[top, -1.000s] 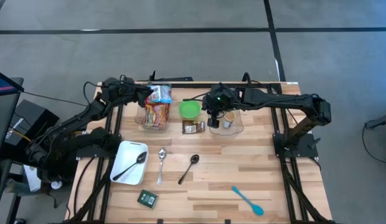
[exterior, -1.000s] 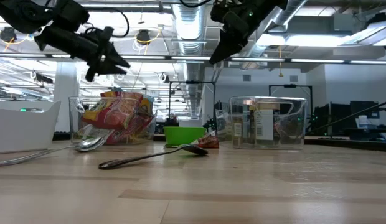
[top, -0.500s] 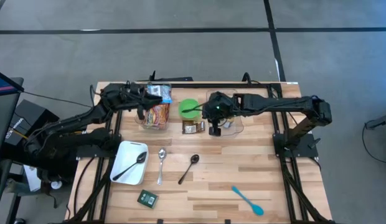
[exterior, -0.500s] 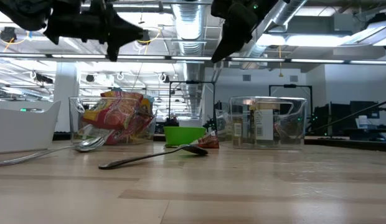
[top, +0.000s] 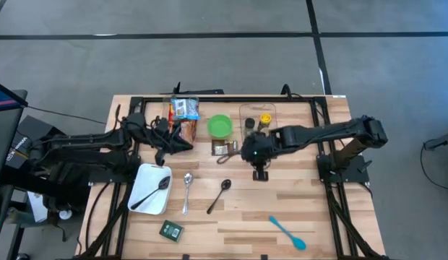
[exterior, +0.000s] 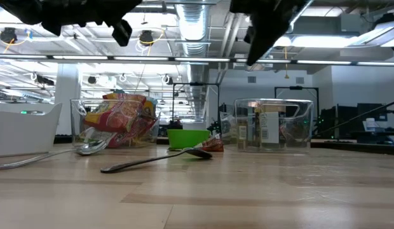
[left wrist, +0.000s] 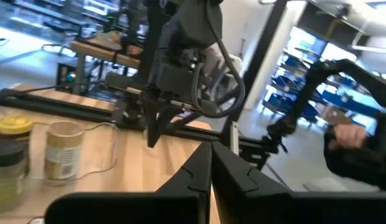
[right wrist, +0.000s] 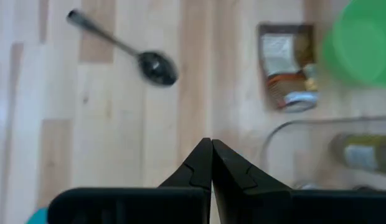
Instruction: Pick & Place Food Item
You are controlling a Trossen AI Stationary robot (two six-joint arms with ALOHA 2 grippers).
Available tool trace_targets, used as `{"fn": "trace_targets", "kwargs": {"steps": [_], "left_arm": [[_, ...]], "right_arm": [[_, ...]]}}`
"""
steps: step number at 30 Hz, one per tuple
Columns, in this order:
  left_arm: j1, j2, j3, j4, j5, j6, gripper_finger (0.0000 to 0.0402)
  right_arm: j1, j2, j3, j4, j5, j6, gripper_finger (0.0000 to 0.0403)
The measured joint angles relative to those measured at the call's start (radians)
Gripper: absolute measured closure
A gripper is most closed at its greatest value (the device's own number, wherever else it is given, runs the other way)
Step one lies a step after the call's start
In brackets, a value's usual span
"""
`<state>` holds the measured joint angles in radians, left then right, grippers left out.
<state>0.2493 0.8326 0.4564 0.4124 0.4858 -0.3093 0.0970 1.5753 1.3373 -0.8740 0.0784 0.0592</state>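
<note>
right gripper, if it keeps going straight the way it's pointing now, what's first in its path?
Probably just bare table. The right gripper, shut, points down at the boards between the dark spoon and the small food packet, seemingly clearing both.

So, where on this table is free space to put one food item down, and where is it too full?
Free wood lies between the black spoon and the blue spoon, and along the right edge of the table below the right tool. The back row is crowded: snack bin, green bowl, brown packet and jar bin stand close together.
</note>
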Motion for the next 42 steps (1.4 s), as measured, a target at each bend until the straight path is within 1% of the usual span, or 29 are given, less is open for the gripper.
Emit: {"fn": "trace_targets", "kwargs": {"steps": [7, 14, 23, 31, 37, 42], "left_arm": [[-0.036, 0.0, 0.0, -0.001, -0.003, 0.022, 0.0399], [-0.036, 0.0, 0.0, -0.001, -0.008, 0.021, 0.0399], [-0.036, 0.0, 0.0, -0.001, -0.014, 0.028, 0.0399], [-0.035, 0.0, 0.0, -0.001, -0.014, 0.147, 0.04], [-0.035, 0.0, 0.0, -0.001, -0.014, 0.155, 0.0399], [-0.035, 0.0, 0.001, -0.001, -0.014, 0.156, 0.0398]], "right_arm": [[0.12, 0.0, 0.0, -0.095, 0.0, 0.16, 0.0402], [0.248, 0.0, 0.0, -0.177, 0.0, 0.417, 0.0402], [0.398, 0.0, 0.0, -0.185, -0.002, 0.719, 0.0402], [0.504, 0.0, 0.0, -0.186, -0.002, 1.072, 0.0402], [0.567, 0.0, 0.0, -0.188, 0.002, 1.23, 0.0402], [0.602, 0.026, 0.001, -0.193, 0.016, 1.311, 0.0402]]}}
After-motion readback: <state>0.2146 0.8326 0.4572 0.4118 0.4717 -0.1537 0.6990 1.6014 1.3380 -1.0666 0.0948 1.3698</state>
